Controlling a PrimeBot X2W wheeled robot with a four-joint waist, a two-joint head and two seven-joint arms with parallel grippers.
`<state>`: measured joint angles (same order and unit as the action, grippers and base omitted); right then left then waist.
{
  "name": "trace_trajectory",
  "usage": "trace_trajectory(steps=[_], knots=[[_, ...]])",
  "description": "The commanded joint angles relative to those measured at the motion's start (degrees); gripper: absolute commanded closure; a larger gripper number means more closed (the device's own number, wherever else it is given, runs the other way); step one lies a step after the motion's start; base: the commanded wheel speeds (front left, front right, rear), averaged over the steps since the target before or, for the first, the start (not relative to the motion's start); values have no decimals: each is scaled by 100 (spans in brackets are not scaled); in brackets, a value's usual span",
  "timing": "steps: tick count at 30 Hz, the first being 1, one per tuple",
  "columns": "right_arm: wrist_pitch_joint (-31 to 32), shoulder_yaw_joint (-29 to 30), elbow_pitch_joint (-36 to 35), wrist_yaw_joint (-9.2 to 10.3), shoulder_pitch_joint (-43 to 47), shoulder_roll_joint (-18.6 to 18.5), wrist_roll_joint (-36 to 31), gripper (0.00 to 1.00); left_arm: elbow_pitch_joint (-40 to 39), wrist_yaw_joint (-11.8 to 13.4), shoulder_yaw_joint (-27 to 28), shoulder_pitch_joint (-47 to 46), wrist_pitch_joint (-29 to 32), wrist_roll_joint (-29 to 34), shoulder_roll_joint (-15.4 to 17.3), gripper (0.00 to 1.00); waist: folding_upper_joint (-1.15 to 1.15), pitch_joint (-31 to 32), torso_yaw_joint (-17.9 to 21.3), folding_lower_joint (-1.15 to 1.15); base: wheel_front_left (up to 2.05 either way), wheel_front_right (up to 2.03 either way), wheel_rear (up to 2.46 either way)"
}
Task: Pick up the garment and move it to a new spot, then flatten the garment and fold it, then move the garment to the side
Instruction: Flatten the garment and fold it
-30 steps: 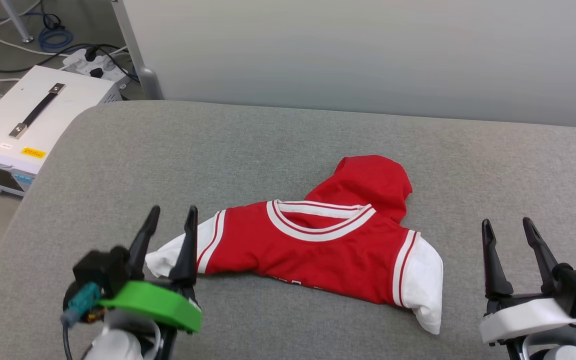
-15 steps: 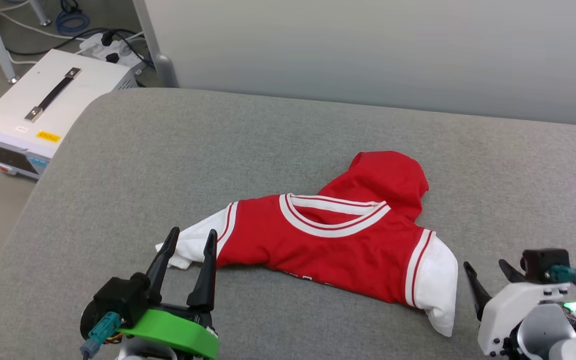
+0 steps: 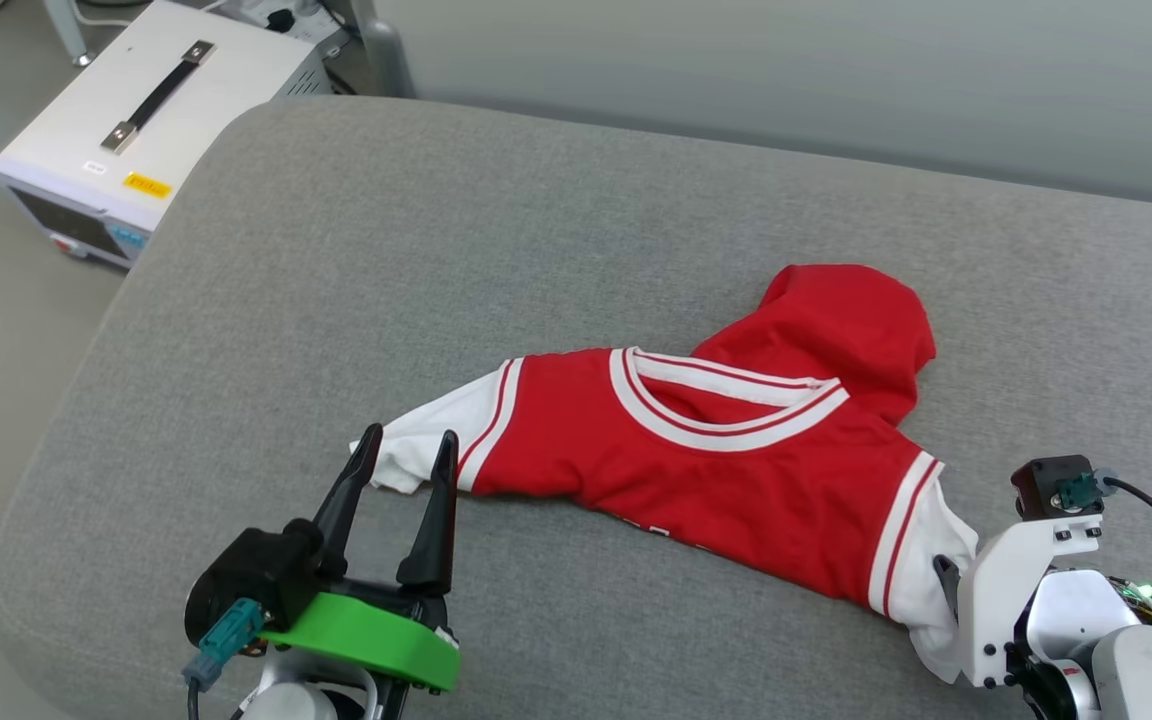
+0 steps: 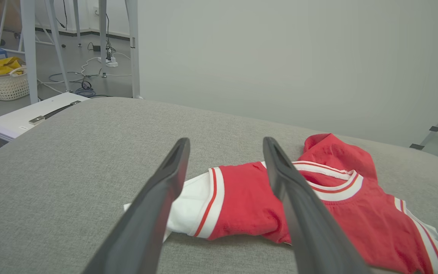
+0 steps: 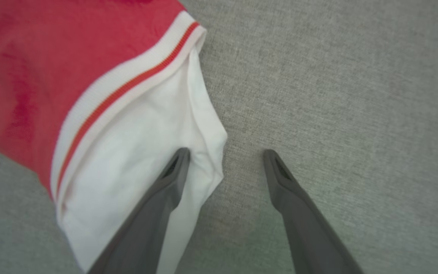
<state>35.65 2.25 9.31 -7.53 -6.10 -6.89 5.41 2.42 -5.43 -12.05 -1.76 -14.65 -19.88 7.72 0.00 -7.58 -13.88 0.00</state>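
Observation:
The garment [image 3: 716,470], a red jersey with white sleeves and a striped collar, lies crumpled on the grey cushion [image 3: 436,250]. My left gripper [image 3: 408,448] is open, its fingertips straddling the end of the white left sleeve [image 3: 416,440]. In the left wrist view that gripper [image 4: 226,140] frames the sleeve and red body [image 4: 242,194]. My right gripper [image 5: 226,152] points down, open, at the other white sleeve [image 5: 127,152]. One finger is over the sleeve's edge, the other over bare cushion. Whether either gripper touches cloth I cannot tell.
A white box-shaped device with a black handle [image 3: 156,110] stands on the floor past the cushion's rounded far-left corner. A pale wall panel [image 3: 836,80] runs behind the cushion. A basket of cloth [image 4: 0,82] sits on the floor farther off.
The head camera has shifted, sliding the scene right and up. My right gripper has turned from fingers-up beside the garment to pointing down over the right sleeve. The left gripper stays at the left sleeve.

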Motion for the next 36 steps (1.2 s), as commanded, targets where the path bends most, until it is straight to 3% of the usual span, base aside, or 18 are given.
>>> trace_trajectory(steps=[1,5,6,7,8,9,17,29,35,36], knots=[[21,-21,89,4,-88,0,-40,0,16,-53,38,-125,-34,48,-47,0,0,-156,-165,0,0,0,0],[-21,-208,333,4,-94,7,-27,0,48,-105,94,-167,-35,107,-98,0,0,-210,-215,0,0,0,0],[-24,-257,396,4,-92,-7,-24,4,57,-116,106,-172,-35,126,-111,0,0,-218,-218,0,0,0,0],[-27,-315,441,4,-91,-40,-44,42,66,-124,115,-173,-35,140,-120,0,0,-217,-217,0,0,0,0],[-51,-384,483,4,-91,-87,-66,88,79,-132,130,-170,-35,155,-128,0,0,-204,-211,0,0,0,0],[-89,-418,507,4,-93,-118,-70,100,92,-138,143,-164,-35,165,-133,0,0,-184,-200,0,0,0,0],[-454,-394,422,4,-104,-598,-108,100,267,-175,197,-59,-35,266,-86,0,0,194,31,0,0,0,0],[-268,-188,406,4,-18,-1879,29,100,398,-197,167,74,-35,229,-90,0,0,435,277,0,0,0,0],[-461,-67,789,4,8,-2117,65,100,498,-201,123,53,-35,198,-95,0,0,390,296,0,0,0,0],[-603,-31,854,4,-12,-2124,10,42,516,-201,112,46,-35,195,-97,0,0,385,298,0,0,0,0]])
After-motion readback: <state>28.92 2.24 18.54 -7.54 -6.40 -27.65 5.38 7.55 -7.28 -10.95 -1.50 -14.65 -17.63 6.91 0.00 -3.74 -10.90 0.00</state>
